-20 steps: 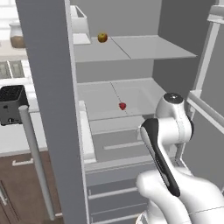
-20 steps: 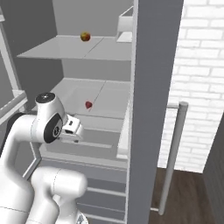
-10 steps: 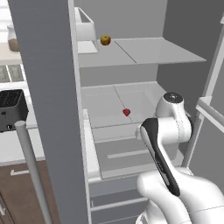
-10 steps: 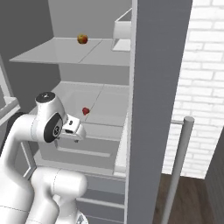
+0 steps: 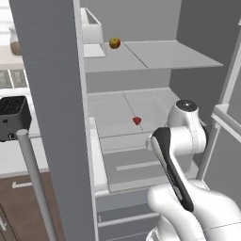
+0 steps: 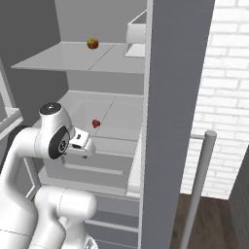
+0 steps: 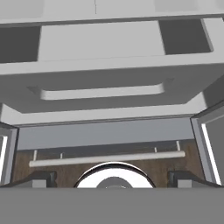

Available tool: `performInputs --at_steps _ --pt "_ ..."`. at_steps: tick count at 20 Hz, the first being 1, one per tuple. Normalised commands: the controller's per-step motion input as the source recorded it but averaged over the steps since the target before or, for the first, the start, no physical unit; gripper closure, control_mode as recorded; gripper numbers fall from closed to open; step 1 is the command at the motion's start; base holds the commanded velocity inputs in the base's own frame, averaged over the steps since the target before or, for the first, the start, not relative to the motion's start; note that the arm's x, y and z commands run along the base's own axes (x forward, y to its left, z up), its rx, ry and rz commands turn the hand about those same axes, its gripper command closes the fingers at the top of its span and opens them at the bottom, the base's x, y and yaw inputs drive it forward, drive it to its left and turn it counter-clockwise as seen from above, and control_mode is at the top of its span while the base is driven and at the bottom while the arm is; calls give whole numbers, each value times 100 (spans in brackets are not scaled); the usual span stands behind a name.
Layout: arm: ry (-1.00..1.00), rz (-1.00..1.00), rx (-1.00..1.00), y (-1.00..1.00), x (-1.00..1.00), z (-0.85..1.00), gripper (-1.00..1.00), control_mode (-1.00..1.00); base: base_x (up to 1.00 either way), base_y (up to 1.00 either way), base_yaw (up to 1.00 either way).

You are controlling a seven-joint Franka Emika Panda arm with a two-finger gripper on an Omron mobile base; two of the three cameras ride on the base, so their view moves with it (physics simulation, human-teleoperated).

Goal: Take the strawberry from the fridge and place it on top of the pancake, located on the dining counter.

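The fridge (image 5: 56, 94) stands open in front of me, its pale grey shelves bare for the most part. The strawberry (image 5: 136, 121) (image 6: 96, 123), tiny and bright red, lies on the middle shelf. My gripper (image 6: 81, 147) hangs in front of that shelf, lower than the strawberry and a little to its left in the right base view, apart from it and pointing downward. In the hand view the gripper (image 7: 113, 180) is open, its dark fingertips (image 7: 41, 179) far apart with nothing between them. The pancake and the dining counter are out of view.
A yellow-and-red apple (image 5: 114, 43) (image 6: 93, 44) and a white container (image 5: 92, 32) sit on the upper shelf. The hand view looks down on a fridge drawer (image 7: 103, 92) and a bar handle (image 7: 107, 158). A black toaster (image 5: 12, 116) stands left; a brick wall (image 6: 223, 97) lies right.
The whole picture has shifted: the base has driven a little closer to the fridge. The arm's pose and the open gripper look unchanged, and the strawberry has stayed on its shelf.
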Motion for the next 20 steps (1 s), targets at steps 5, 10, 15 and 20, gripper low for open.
performInputs --at_steps 5,10,15,20 --pt "-9 4 0 29 38 1 -100 -100 5 4 0" --pt "-9 7 0 20 74 20 -100 -100 0 0 0" --pt "0 4 0 2 73 36 -100 -100 0 0 0" --pt "0 0 0 0 95 10 -100 -100 0 0 0"
